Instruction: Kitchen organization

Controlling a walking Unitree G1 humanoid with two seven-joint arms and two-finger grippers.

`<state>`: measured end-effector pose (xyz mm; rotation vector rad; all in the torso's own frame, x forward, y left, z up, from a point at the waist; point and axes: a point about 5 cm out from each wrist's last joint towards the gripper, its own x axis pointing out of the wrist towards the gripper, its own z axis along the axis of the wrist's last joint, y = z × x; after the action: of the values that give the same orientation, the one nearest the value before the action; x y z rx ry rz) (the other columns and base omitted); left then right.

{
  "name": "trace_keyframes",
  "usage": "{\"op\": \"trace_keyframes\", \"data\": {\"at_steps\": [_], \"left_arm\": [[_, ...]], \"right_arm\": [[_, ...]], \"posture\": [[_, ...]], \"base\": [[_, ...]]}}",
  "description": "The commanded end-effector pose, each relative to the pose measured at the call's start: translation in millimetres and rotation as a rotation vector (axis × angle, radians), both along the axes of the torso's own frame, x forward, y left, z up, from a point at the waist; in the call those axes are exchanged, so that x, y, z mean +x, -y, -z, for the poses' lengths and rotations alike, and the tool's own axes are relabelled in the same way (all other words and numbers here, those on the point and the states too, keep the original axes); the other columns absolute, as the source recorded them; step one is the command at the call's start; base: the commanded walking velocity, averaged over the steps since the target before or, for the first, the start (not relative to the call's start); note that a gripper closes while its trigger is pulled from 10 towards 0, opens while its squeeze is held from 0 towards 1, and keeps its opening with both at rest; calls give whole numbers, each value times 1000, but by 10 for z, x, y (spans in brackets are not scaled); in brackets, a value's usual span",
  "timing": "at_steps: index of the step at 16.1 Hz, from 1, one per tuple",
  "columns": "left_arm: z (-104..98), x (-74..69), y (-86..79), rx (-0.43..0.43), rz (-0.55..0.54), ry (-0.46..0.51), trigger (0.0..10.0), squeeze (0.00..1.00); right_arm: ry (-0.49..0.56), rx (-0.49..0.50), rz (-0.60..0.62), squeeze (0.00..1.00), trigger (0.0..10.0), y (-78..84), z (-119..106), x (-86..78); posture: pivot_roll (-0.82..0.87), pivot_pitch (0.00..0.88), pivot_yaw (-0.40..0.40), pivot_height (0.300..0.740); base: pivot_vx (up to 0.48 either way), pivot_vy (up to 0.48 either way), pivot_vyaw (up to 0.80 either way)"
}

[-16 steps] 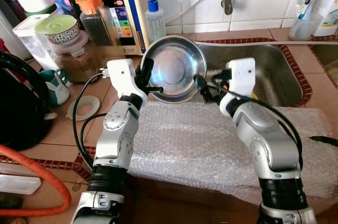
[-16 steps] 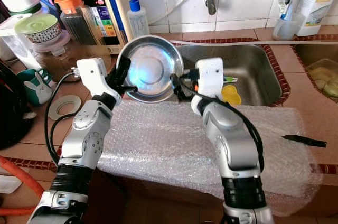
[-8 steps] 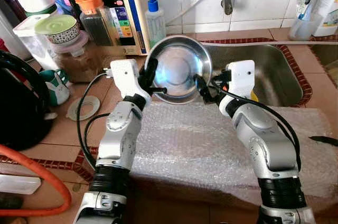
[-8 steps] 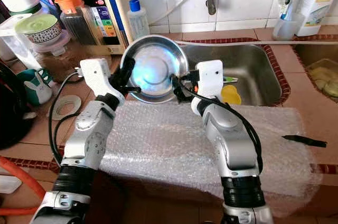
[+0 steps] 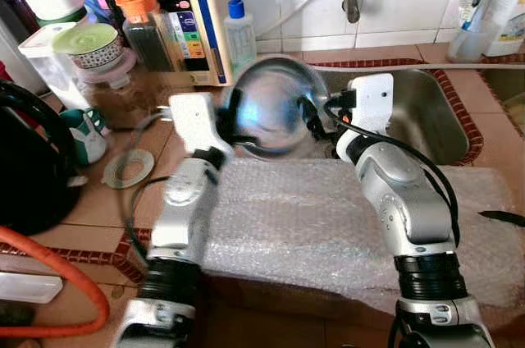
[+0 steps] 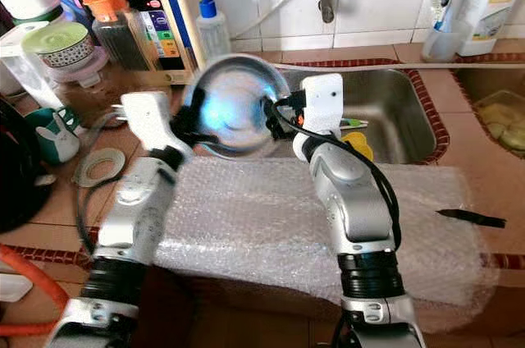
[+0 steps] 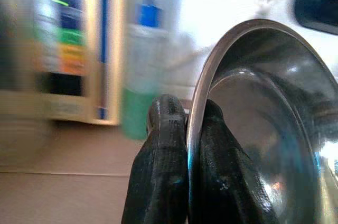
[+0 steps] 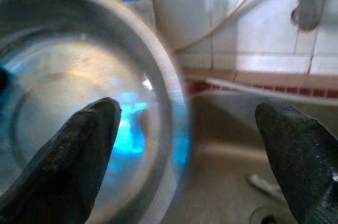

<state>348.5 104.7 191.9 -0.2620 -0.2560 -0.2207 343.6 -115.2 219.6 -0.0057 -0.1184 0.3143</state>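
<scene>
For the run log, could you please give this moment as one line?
left gripper: shut on steel bowl rim | right gripper: open beside the rim | bowl: tilted, held by the sink

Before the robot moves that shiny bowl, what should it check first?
1. Left end effector pinching the steel bowl rim: ok, a finger sits on each side of the rim.
2. Right end effector gripping the bowl: not ok, its fingers are spread wide, one in front of the bowl's inside.
3. Bowl level: not ok, it is tipped up on edge facing the camera.
4. Bowl empty: ok, nothing seen inside.
5. Landing spot on the bubble wrap: ok, bare in front of the arms.
6. Bowl steady: cannot tell, the picture is blurred.
</scene>
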Motion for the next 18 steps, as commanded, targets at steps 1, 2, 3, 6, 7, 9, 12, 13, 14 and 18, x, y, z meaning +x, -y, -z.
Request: {"op": "trace_keyframes", "data": {"at_steps": [1,2,3,6,7,9,12,13,14,18], "left_arm": [[-45,30,-125,6,-55,19,10000,0],[-38,33,-153,18,-62,17,10000,0],[-34,36,-164,20,-63,15,10000,0],[-33,46,-171,24,-69,19,10000,0],[-34,53,-160,24,-67,18,10000,0],[-35,66,-123,24,-52,19,10000,0],[-38,73,-85,21,-38,19,10000,0],[-36,73,-79,19,-35,19,10000,0],[-31,70,-69,18,-32,18,10000,0],[-20,67,-64,16,-29,18,10000,0]], "right_arm": [[46,-36,14,0,10000,-25,2,-52],[62,-51,38,0,10000,16,35,-100],[99,-106,61,0,10000,59,59,-154],[116,-110,117,1000,10000,201,130,-266],[124,-118,131,1000,10000,238,134,-290],[143,-138,168,1000,10000,313,136,-335],[144,-162,189,1000,10000,364,156,-375],[142,-166,192,1000,10000,368,163,-381],[145,-124,181,0,0,368,153,-390],[153,-113,189,0,0,383,134,-408]], "posture": [[-323,76,164,740],[-323,77,164,740],[-323,77,165,740],[-334,81,172,740],[-343,82,175,740],[-348,83,178,740],[-360,83,181,740],[-360,83,181,740],[-359,82,180,740],[-358,79,178,740]], "base": [[0,0,0],[0,0,0],[0,0,0],[0,0,0],[0,0,0],[0,0,0],[0,0,0],[0,0,0],[0,0,0],[0,0,0]]}}
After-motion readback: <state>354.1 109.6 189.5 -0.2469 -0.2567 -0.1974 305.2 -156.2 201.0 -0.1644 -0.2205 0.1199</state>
